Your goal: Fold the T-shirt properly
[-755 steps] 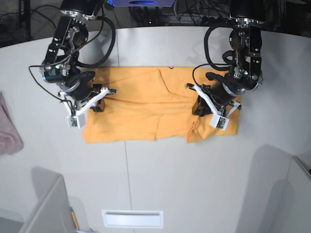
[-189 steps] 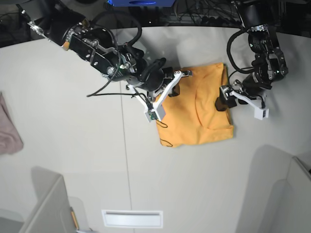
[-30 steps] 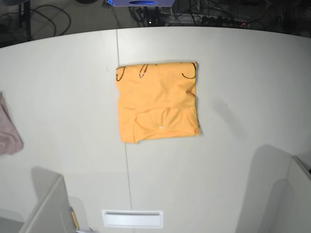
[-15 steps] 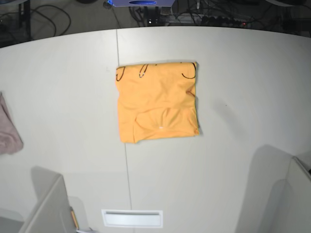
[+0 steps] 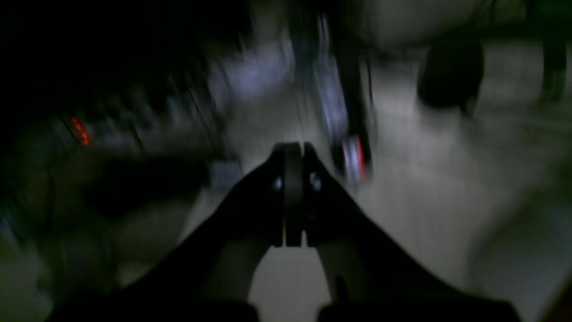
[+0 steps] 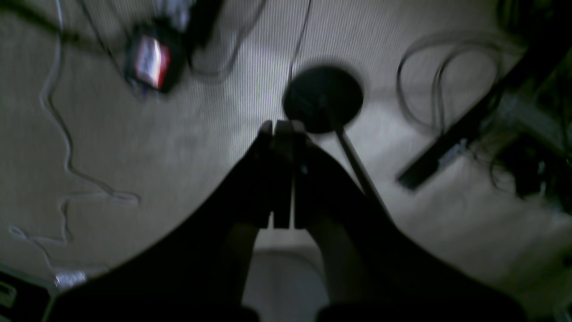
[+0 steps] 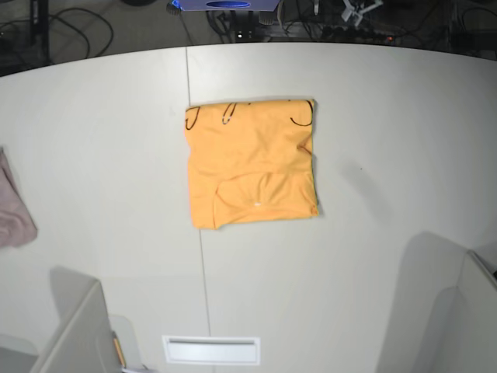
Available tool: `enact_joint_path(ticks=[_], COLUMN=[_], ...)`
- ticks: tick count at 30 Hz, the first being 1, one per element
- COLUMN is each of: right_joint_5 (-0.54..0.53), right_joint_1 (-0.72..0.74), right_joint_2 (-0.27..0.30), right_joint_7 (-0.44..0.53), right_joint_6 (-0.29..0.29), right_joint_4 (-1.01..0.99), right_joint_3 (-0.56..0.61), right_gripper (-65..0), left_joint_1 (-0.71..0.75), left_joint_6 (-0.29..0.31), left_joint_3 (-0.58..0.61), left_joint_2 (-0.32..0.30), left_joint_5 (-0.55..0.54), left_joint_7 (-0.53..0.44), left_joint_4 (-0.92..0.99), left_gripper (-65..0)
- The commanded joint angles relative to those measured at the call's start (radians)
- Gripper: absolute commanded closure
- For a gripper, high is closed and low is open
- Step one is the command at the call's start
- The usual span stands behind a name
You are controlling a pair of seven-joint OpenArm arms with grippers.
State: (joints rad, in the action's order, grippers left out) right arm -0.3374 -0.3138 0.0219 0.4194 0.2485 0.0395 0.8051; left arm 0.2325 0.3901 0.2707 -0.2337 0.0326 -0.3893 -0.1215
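Observation:
The orange-yellow T-shirt (image 7: 252, 165) lies folded into a rough square in the middle of the white table (image 7: 388, 116), with small black marks along its far edge. No arm is over it in the base view. My left gripper (image 5: 289, 147) is shut and empty in the left wrist view, which is blurred and looks at a dim floor. My right gripper (image 6: 282, 127) is shut and empty in the right wrist view, above a floor with cables. Neither wrist view shows the T-shirt.
A pinkish cloth (image 7: 15, 206) lies at the table's left edge. Grey partitions stand at the bottom left (image 7: 78, 334) and bottom right (image 7: 458, 311). A white slot (image 7: 211, 350) is at the front. A small white part (image 7: 359, 9) shows at the top edge.
Both arms worked on the T-shirt earlier and have left the base view. Over the last second the T-shirt has not moved. A small white part has appeared at the top edge.

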Motion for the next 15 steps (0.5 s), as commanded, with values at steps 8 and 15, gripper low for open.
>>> enact_joint_path(ticks=[8,15], right_joint_5=[-0.004,-0.001], right_joint_1=[0.015,0.031], right_joint_2=[0.045,0.059], right_joint_7=[-0.027,-0.047], right_joint_6=[0.012,0.012], right_joint_4=[-0.008,-0.011], right_joint_3=[-0.003,0.004], right_gripper=[0.0,0.0], left_joint_1=[-0.008,0.009], left_joint_6=[-0.109,-0.11], left_joint_3=[0.0,-0.001], left_joint_2=[-0.011,0.02], left_joint_5=[-0.01,-0.012], left_joint_7=[-0.004,0.006], left_joint_4=[0.003,0.007], left_gripper=[0.0,0.0])
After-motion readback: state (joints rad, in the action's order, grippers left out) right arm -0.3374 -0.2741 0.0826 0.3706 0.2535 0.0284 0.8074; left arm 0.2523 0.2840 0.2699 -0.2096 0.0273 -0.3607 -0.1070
